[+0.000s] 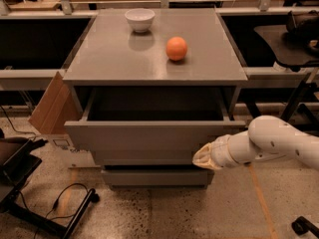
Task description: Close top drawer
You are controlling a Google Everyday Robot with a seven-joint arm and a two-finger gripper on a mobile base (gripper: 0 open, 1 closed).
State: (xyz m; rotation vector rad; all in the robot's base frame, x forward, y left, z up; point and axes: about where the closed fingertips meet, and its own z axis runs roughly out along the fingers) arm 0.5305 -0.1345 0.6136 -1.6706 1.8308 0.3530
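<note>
The top drawer [149,136] is a wide grey handleless drawer under the cabinet top, partly pulled out, with its dark tray still showing behind the flat front panel. My gripper [203,157] is at the end of the white arm coming in from the right. It sits against the lower right part of the drawer front. Two shorter grey drawer fronts [154,176] show below the top drawer.
A white bowl [139,20] and an orange [176,48] sit on the grey cabinet top [114,59]. A cardboard sheet [52,108] leans at the cabinet's left side. Cables and a black stand base [45,213] lie on the floor at left. A black chair [294,44] is at right.
</note>
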